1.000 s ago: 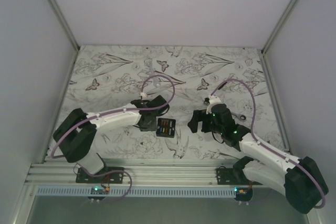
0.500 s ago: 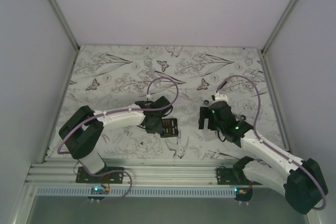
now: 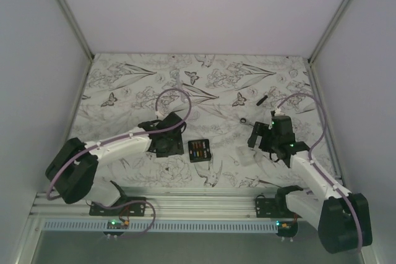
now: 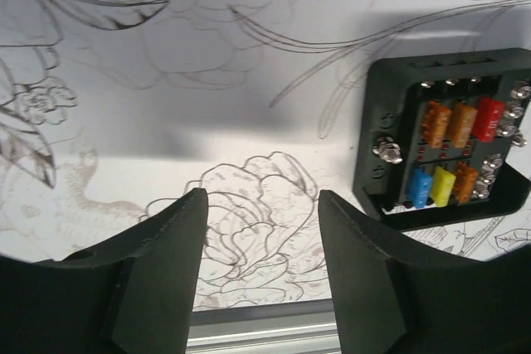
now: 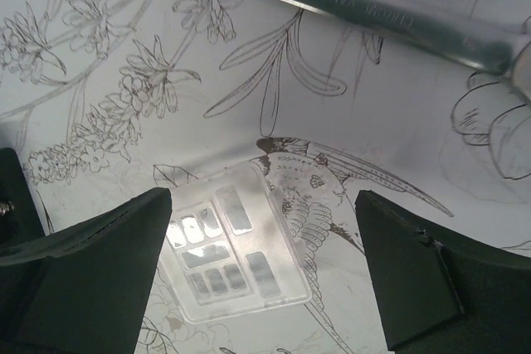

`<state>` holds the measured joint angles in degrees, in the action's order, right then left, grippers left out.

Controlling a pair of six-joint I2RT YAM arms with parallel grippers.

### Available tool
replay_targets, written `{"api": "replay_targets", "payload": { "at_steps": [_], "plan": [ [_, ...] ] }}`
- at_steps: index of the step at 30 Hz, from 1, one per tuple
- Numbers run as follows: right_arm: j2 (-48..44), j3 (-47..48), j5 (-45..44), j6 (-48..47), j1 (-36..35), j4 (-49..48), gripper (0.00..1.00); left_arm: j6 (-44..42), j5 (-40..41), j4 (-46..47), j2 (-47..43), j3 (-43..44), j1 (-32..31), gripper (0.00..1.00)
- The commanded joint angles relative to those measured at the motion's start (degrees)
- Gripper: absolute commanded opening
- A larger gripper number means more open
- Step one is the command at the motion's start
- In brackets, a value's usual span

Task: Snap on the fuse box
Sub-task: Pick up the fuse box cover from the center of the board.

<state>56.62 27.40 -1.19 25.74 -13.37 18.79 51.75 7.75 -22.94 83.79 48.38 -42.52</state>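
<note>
- The left gripper's [image 4: 261,205] jaws stand well open with nothing between them, only the printed tabletop [image 3: 124,91] showing in the gap.
- Its two black fingers [image 4: 158,275] are apart from everything and touch no object.
- Just beside that gripper [image 3: 166,145], on its right and outside the jaws, the fuse box [image 4: 444,151] lies flat on the tabletop. It is a black square tray, open on top, showing orange, red, blue and yellow fuses in two rows.
- From above, the fuse box [image 3: 198,151] sits between the two arms, nearer the left one.
- The right gripper's [image 5: 261,205] jaws are spread wide and hold nothing.
- In the wrist view a clear plastic cover [image 5: 232,246] lies flat on the tabletop in the gap between the fingers [image 5: 91,283], clear of both.
- From above, that cover [image 3: 249,156] is just beside the right gripper [image 3: 258,135], apart from the fuse box.
- Beyond the cover, a chrome wrench [image 5: 357,10] lies on the tabletop.
- Farther back, a short black stick [image 3: 262,99] lies by itself.
</note>
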Motion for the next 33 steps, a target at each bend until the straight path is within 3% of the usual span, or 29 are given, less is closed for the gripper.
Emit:
{"api": "replay_targets", "payload": {
  "at_steps": [1, 5, 8, 16, 26, 33],
  "plan": [
    [2.68, -1.25, 7.24, -1.31, 2.47, -3.06, 1.0, -1.23, -1.1, -0.99, -3.74, -3.51, 2.42, 0.59],
    [6.18, -1.63, 9.77, -1.29, 2.56, -3.66, 0.97, -1.47, -2.01, -0.65, -5.9, -5.8, 4.33, 0.6],
    [8.49, -2.25, 13.17, -1.18, 2.55, -4.18, 0.88, -1.47, -2.76, -0.24, -6.74, -6.66, 4.94, 0.61],
    [5.84, -5.32, 22.4, 0.79, 2.12, -5.06, 0.71, -1.95, -3.49, 0.43, -6.96, -7.14, 5.26, 0.61],
    [3.87, -1.7, 11.57, 1.46, -7.02, 0.64, 0.87, -2.35, -4.0, 0.54, -7.82, -7.7, 5.79, 0.63],
    [4.33, -2.32, 14.74, 1.66, -9.62, -2.14, 0.8, -2.44, -5.1, 0.65, -8.04, -7.84, 5.87, 0.65]
  ]
}}
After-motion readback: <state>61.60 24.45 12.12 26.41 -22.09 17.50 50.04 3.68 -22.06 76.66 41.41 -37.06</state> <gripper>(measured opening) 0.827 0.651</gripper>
